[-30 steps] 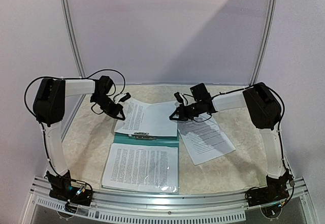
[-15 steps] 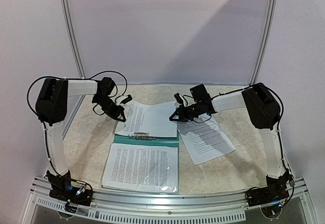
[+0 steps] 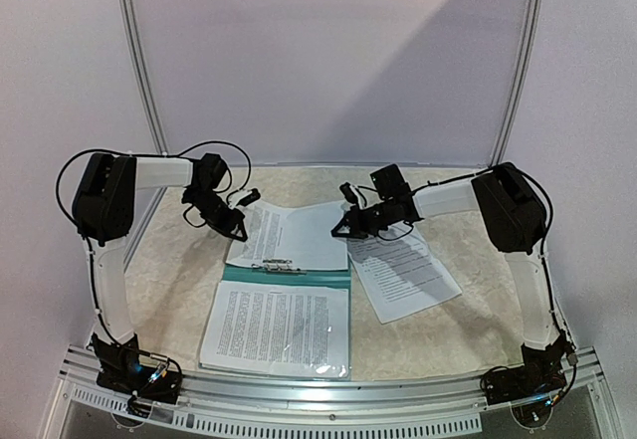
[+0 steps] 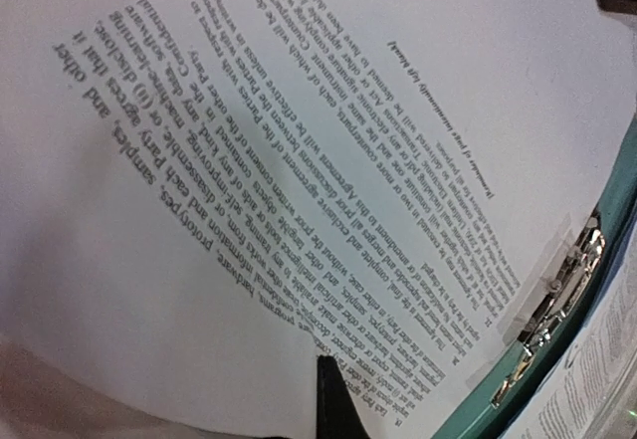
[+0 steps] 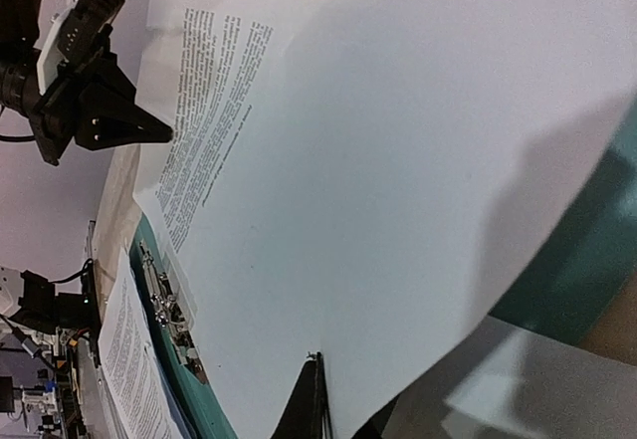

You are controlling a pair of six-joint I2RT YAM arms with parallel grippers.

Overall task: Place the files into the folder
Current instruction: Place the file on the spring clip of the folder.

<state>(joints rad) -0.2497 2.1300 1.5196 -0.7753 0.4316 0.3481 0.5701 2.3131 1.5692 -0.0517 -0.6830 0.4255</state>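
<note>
Right gripper (image 3: 338,231) (image 5: 314,391): jaws pressed together, pinching the right edge of the far sheet (image 3: 284,235) (image 5: 398,160). That edge is lifted and curled over toward the left arm, and the blank part of its printed side shows in the right wrist view. The rest of the sheet spreads out ahead of this gripper's tips, printed side up, on the far half of the open folder (image 3: 289,276) (image 5: 587,250).

Left gripper (image 3: 239,230) (image 4: 324,371) (image 5: 159,132): jaws closed, pinching the left edge of the same sheet (image 4: 299,160).

The folder's teal cover (image 4: 468,414) shows just past the sheet on the near side of both grippers. The silver clip (image 3: 284,266) (image 4: 557,280) (image 5: 169,310) runs along the spine, with the sheet's near edge reaching it (whether it is tucked under is not clear).

Near sheet (image 3: 279,325) (image 4: 597,379) (image 5: 129,359): flat on the folder's near half, beyond the clip from both grippers, toward the arm bases.

Loose sheet (image 3: 403,275): lies on the table (image 3: 179,280) under and behind the right gripper, off the folder, tilted, text up.
</note>
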